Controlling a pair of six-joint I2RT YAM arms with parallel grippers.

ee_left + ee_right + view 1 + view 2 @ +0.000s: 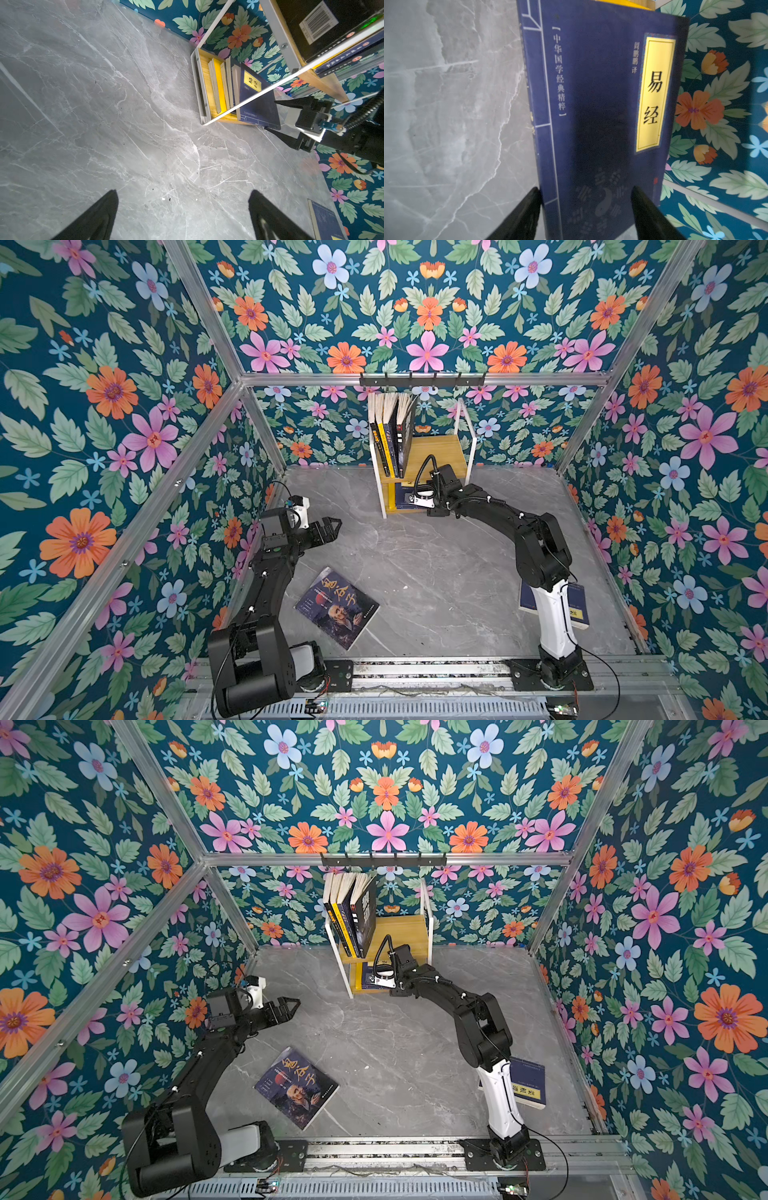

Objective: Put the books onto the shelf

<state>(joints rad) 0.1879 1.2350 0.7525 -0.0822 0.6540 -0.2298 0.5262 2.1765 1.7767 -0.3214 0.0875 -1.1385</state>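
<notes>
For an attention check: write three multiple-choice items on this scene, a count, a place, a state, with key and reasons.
1. Books lying on the table, off the shelf: A one B two C four
2. The portrait-cover book is: A flat on the table B upright on the shelf C propped against the shelf
3. The left pincer is: A open, empty B shut on a book C shut, empty
Key: 1 B, the portrait-cover book and a navy book beneath the right arm; 2 A, its cover faces up; 3 A, its jaws stand wide apart.
</notes>
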